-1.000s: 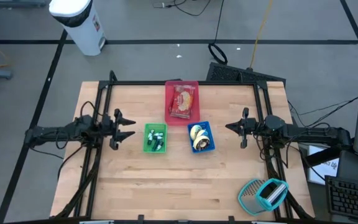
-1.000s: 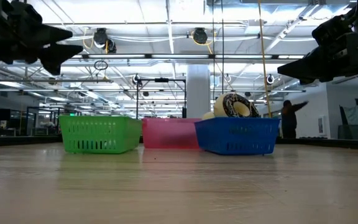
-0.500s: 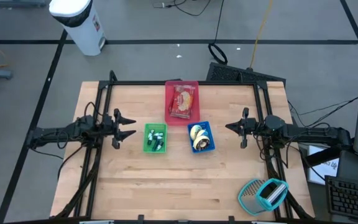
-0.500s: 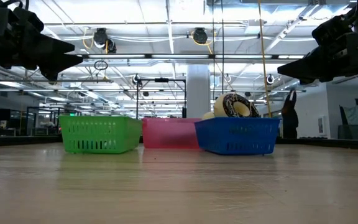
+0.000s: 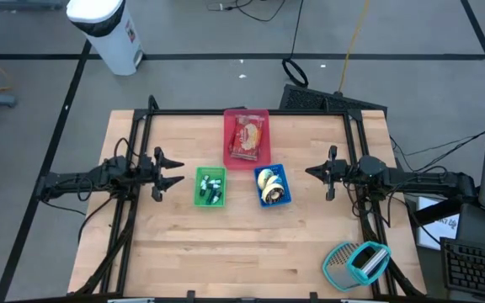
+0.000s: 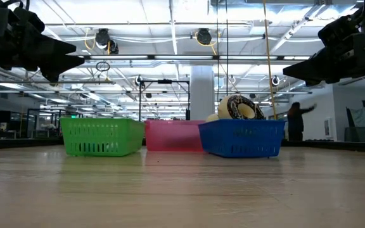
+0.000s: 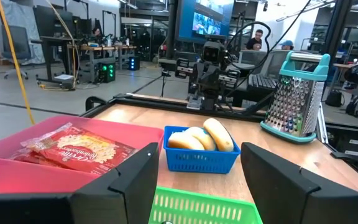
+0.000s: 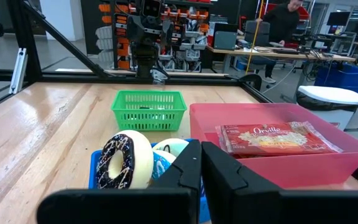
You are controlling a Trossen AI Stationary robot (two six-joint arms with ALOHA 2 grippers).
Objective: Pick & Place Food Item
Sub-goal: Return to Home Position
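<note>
Three baskets stand side by side on the wooden table. The green basket (image 5: 210, 186) holds small green and dark items. The blue basket (image 5: 273, 185) holds a chocolate-striped doughnut (image 8: 122, 159) and others with white and blue icing. The pink basket (image 5: 247, 137) holds a red popcorn packet (image 8: 273, 138). My left gripper (image 5: 178, 172) hangs open above the table, just left of the green basket and pointing level at it (image 7: 197, 186). My right gripper (image 5: 308, 172) hangs shut to the right of the blue basket, pointing level at it (image 8: 201, 168). Neither holds anything.
A metal grater with a teal handle (image 5: 356, 263) lies at the table's near right corner. Black frame rails (image 5: 251, 112) run along the far edge and both sides. Bare wood (image 5: 226, 252) stretches between the baskets and the near edge.
My left gripper has tipped slightly in place and stays open. The baskets and my right gripper have kept still.
</note>
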